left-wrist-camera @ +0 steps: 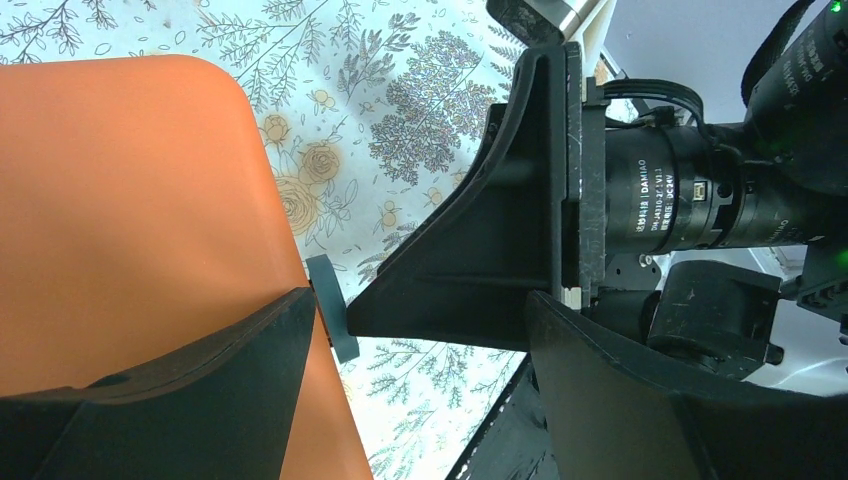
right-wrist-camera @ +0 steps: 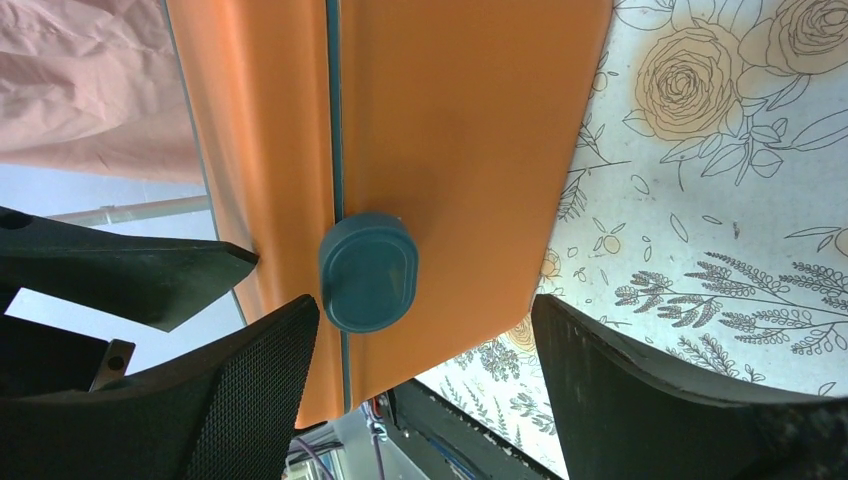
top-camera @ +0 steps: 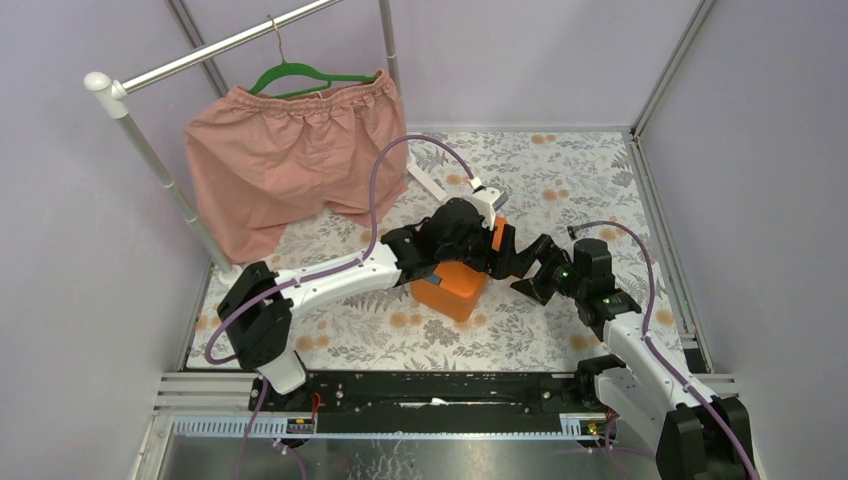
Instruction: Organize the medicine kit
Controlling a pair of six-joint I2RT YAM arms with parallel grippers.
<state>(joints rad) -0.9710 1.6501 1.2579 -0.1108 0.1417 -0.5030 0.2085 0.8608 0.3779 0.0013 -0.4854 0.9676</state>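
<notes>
the kit (top-camera: pixel 455 287) sits mid-surface (top-camera: pixel 570 185), lid down, its teal latch (right-wrist-camera: pixel 368 272) lying across the seam on the right side. the left end effector (left-wrist-camera: pixel 420 400) is spread wide at the kit's far end, one finger (left-wrist-camera: pixel 200 380) over the orange wall (latch just beside it). the right end effector (right-wrist-camera: pixel 425 400), also spread, faces the latch from the right, pinching nothing.
</notes>
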